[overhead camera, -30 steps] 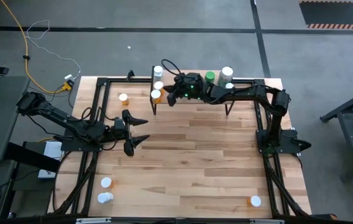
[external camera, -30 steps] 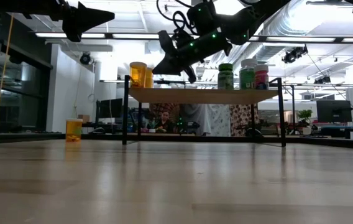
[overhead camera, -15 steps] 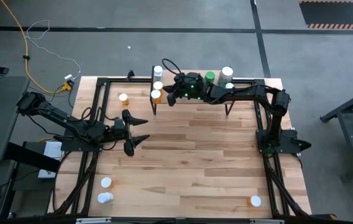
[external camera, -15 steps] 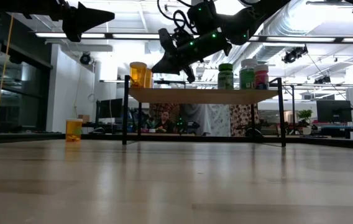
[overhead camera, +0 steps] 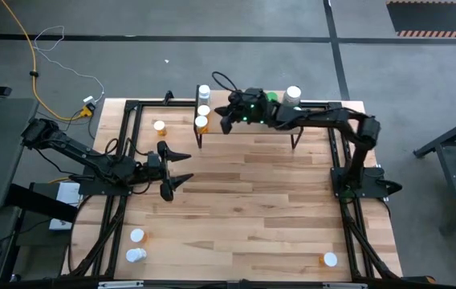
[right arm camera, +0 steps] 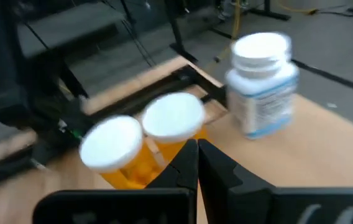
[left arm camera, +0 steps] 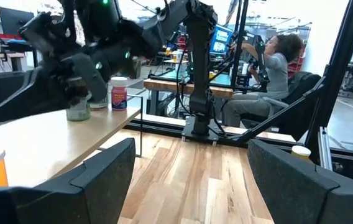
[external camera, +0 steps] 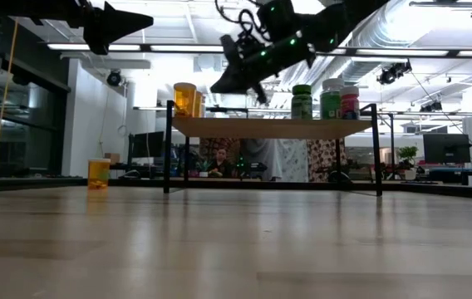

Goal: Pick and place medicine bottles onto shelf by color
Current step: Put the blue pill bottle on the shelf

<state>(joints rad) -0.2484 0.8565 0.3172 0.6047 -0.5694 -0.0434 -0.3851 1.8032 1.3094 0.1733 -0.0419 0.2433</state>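
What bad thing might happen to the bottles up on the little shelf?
The right gripper, shut and empty, hangs over the shelf close to the orange bottles at its end. A sideways swing might knock one off. The green bottle sits near the arm too, so it might get bumped.

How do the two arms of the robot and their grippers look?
Both arms are dark, jointed and slim. The left gripper ends in two black pointed fingers, broad and matte up close. The right gripper carries small green lights and a looping black cable above it.
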